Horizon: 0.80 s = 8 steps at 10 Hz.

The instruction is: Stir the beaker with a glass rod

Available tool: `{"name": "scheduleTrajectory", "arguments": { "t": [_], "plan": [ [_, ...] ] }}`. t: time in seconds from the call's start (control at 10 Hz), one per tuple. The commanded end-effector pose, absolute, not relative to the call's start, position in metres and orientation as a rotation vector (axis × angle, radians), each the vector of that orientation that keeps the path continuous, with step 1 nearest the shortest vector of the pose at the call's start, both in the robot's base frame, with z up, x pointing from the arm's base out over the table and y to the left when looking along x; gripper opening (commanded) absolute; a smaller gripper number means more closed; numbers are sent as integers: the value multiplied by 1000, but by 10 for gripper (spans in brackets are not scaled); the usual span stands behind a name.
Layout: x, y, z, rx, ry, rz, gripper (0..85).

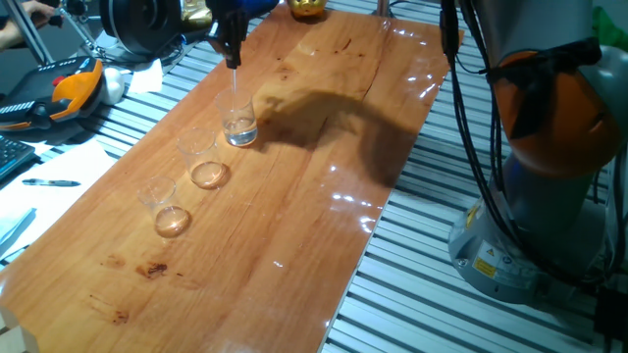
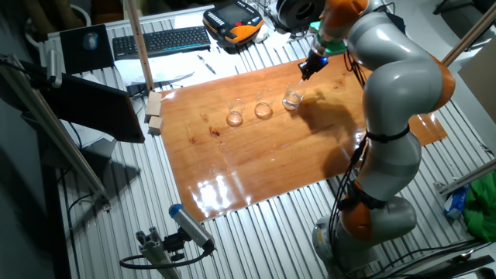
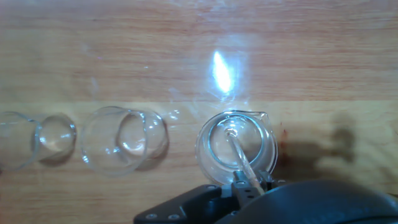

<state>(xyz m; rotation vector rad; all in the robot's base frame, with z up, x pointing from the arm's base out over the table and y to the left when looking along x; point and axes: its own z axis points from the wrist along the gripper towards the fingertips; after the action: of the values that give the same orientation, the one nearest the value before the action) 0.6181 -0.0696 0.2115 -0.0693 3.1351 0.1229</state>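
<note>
The beaker (image 1: 239, 126) with the silvery-white bottom stands at the far end of a row of three on the wooden table; it also shows in the other fixed view (image 2: 292, 98) and in the hand view (image 3: 236, 148). My gripper (image 1: 233, 57) hangs right above it, shut on the glass rod (image 1: 235, 86). The rod (image 3: 238, 153) points straight down into the beaker, its tip well above the bottom. In the other fixed view the gripper (image 2: 308, 72) is just above the beaker.
Two clear beakers with amber-tinted bottoms (image 1: 204, 165) (image 1: 165, 211) stand in line next to the task beaker. The wooden board (image 1: 294, 226) lies on a slatted metal table. The robot base (image 1: 549, 196) is at the right. A keyboard (image 2: 159, 40) and tools lie beyond the board.
</note>
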Motion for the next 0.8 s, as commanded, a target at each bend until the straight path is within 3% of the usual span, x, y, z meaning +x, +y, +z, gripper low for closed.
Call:
{"name": "scheduleTrajectory", "arguments": {
  "t": [0.0, 0.7],
  "plan": [
    [619, -70, 211, -71, 3136, 91, 0],
    [619, -69, 214, -88, 3108, 49, 0]
  ]
}}
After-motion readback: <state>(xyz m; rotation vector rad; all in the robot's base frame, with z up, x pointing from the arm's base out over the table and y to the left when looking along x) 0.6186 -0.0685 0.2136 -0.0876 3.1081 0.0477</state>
